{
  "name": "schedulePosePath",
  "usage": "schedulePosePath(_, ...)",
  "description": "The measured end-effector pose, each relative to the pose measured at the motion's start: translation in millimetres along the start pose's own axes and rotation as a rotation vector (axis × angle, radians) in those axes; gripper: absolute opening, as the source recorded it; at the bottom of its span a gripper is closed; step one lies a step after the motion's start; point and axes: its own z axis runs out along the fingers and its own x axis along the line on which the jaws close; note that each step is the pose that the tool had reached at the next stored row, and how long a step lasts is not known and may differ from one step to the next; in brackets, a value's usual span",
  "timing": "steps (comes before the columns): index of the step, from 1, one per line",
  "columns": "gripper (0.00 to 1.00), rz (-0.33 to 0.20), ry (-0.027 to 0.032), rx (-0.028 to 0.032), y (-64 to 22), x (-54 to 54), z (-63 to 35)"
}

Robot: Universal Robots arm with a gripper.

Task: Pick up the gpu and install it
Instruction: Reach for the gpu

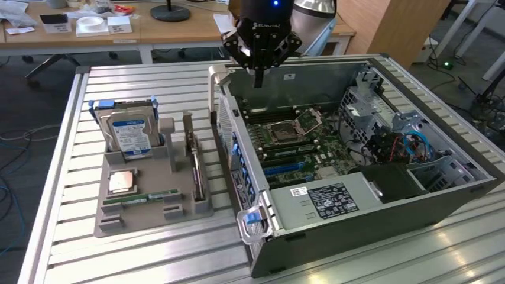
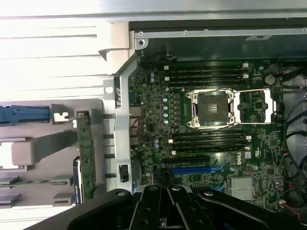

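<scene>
One gpu (image 1: pixel 197 174) stands on its long edge in a slot of the grey holder (image 1: pixel 138 222), on the side of the holder nearest the computer case (image 1: pixel 371 219). Its metal end bracket is at the far end. The end effector (image 1: pixel 258 80) hangs well apart from it, above the far part of the open case, with its fingers pressed together and nothing between them. In the wrist view the card (image 2: pixel 84 158) shows edge-on just outside the case wall, and the closed end effector (image 2: pixel 165 203) sits over the motherboard (image 2: pixel 158 124).

White lettering on the black end effector body is too blurred to read. The hard drive (image 1: pixel 130 136) carries a blue and white label, and the power supply (image 1: pixel 332 201) a black label with white print; neither can be read.

Besides the gpu, the holder carries the upright hard drive, a processor (image 1: pixel 120 181) lying flat and a green memory stick (image 1: pixel 142 197) just beside it. The case lies on its side on the slatted tabletop (image 1: pixel 158 254); inside are the motherboard with an open, empty processor socket (image 2: pixel 213 108), a blue expansion slot (image 2: pixel 192 169) and the power supply.
</scene>
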Motion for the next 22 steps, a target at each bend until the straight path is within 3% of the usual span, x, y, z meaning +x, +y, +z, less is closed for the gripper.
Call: schedulePosePath(22, 0.11, 0.000, 0.0000, 0.0000, -1.9, 26.1, -0.7)
